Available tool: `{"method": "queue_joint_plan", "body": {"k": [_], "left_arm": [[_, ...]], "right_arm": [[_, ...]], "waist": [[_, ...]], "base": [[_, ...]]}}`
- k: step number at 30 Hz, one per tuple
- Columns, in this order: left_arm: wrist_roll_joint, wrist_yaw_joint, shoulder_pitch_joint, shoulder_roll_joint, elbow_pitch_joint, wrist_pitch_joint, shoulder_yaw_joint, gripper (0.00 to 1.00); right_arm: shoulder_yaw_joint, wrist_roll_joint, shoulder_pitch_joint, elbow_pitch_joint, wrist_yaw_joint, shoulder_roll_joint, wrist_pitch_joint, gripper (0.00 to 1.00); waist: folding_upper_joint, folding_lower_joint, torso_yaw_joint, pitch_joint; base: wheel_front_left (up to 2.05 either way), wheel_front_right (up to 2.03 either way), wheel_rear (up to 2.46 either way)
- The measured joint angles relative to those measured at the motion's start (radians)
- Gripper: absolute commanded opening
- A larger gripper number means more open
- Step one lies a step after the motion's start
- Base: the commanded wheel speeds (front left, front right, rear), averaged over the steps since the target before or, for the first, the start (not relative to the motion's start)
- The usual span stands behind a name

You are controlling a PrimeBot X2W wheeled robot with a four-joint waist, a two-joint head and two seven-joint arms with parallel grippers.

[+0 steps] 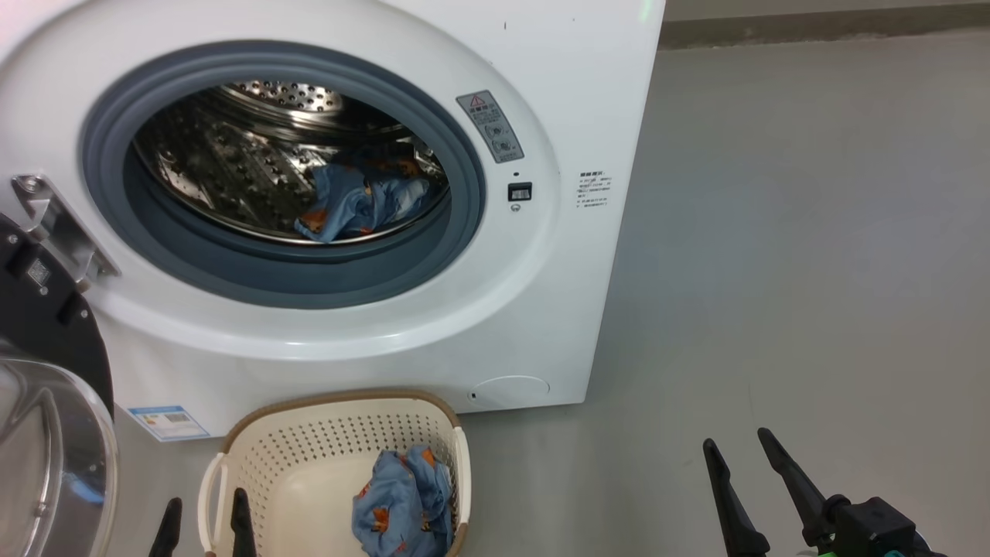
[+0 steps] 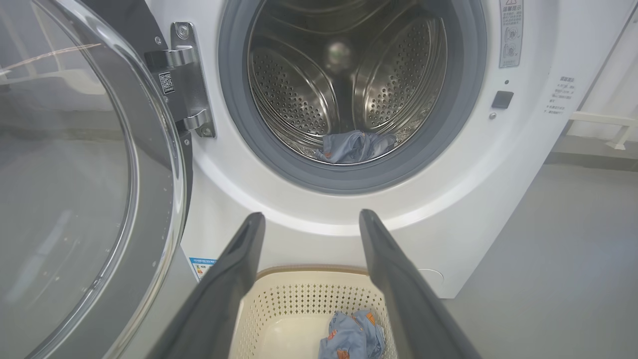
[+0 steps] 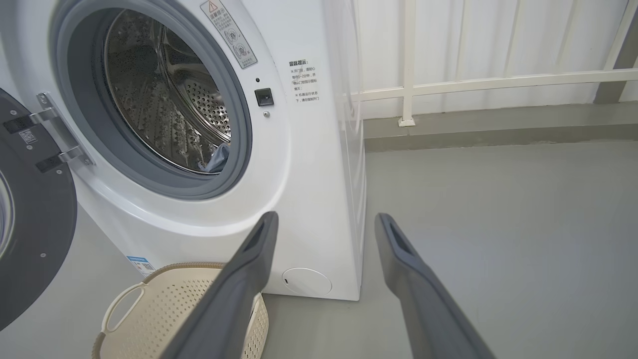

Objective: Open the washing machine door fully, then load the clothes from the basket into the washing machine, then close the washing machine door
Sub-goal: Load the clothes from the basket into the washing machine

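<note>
Stretching smooth and pale grey as the floor, spreading wide to the right of the washing machine and reaching back to a low, darker grey kerb. Bearing that white box directly, standing upright with its bottom edge flat on the grey. Bearing also the basket, sitting just in front of the machine's lower front, below the round opening and left of the filter cap; touching the machine or not, being too close to tell. Carrying, on the kerb, the foot of a white railing post, rising behind the machine's right side.
</note>
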Motion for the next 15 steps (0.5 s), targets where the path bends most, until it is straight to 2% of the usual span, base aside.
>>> {"method": "queue_joint_plan", "body": {"k": [5,15], "left_arm": [[-0.001,-0.009,-0.015,0.0,0.018,0.0,-0.01,1.0],[-0.005,-0.045,-0.162,-0.002,0.094,0.0,-0.004,1.0]], "right_arm": [[0.0,0.0,-0.002,-0.009,0.0,0.0,0.0,1.0],[-0.001,-0.001,-0.048,-0.034,0.0,0.0,0.0,1.0]], "waist": [[0.0,0.0,-0.002,0.031],[0.0,0.0,-0.006,0.15]], "base": [[0.0,0.0,0.0],[0.0,0.0,0.0]]}}
